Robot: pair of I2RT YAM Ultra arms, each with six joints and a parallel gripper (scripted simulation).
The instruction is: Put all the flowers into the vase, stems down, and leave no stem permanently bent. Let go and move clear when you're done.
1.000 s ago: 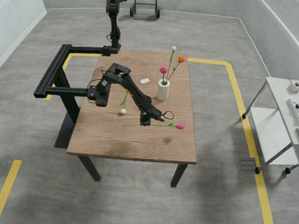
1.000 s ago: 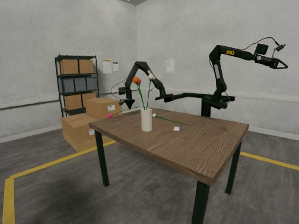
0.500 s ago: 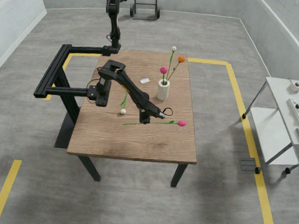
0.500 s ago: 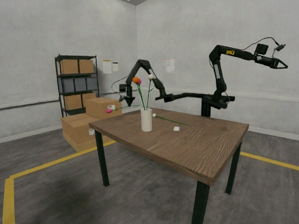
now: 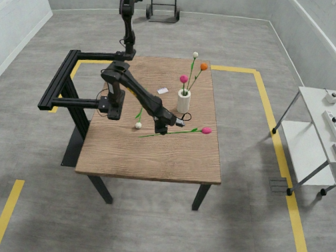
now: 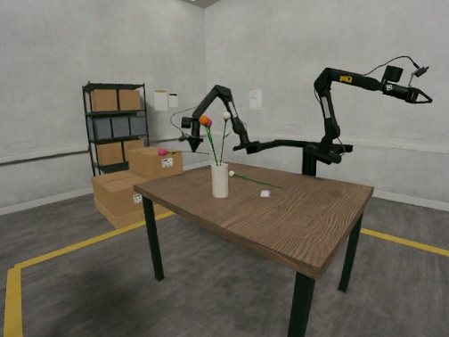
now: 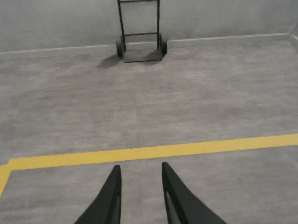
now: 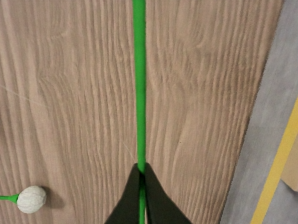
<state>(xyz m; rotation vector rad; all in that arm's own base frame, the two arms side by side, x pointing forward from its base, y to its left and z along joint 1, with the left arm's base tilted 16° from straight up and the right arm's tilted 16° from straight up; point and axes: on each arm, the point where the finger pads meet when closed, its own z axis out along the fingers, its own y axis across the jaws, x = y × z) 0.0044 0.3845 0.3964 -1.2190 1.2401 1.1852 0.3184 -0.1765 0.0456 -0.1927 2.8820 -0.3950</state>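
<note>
While 1 vase (image 5: pixel 183 104) (image 6: pixel 220 182) stands nearby, right gripper (image 5: pixel 162 133) (image 6: pixel 195 151) (image 8: pixel 142 169) pinches pink flower (image 5: pixel 207 130) (image 6: pixel 163 152) (image 8: pixel 140 75); left gripper (image 6: pixel 430 100) (image 7: pixel 141 166) gapes partway, empty.

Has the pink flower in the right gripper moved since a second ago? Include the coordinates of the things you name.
Yes, upward: in the exterior view, the pink flower's (image 5: pixel 207 131) (image 6: pixel 163 152) (image 8: pixel 140 90) head was lower than the upper carton's label (image 6: pixel 167 162) and is now higher than it.
</note>
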